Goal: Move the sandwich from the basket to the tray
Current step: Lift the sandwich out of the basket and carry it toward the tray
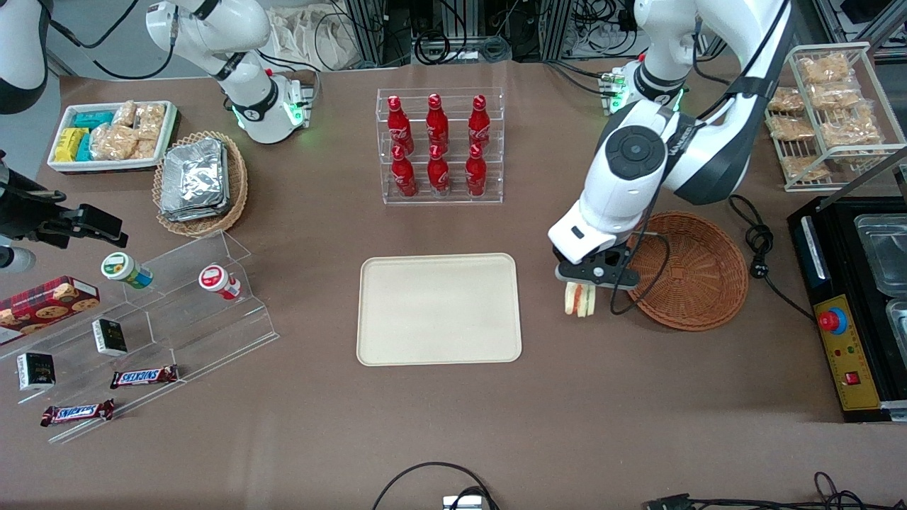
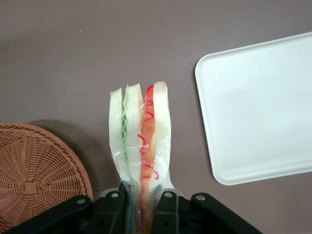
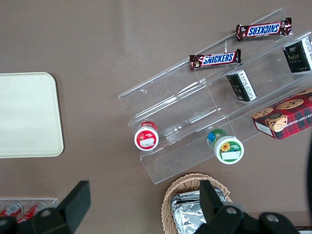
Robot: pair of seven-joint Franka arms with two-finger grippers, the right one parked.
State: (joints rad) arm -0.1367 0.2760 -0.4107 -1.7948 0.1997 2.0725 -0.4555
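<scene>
Sandwich (image 2: 141,146) on show: white bread slices in clear wrap, green filling beside one slice, orange-red beside another. Tool (image 1: 585,278) is clamped on its one end, fingers (image 2: 165,207) pinching the wrap, wedge hanging over bare brown surface (image 1: 453,418) right of centre, between tray (image 1: 438,309) and basket (image 1: 691,269).

Left arm bent down at 3 o'clock, gripper (image 1: 582,287) pointing down, fingers (image 2: 165,207) clamped on sandwich (image 1: 579,300).
</scene>
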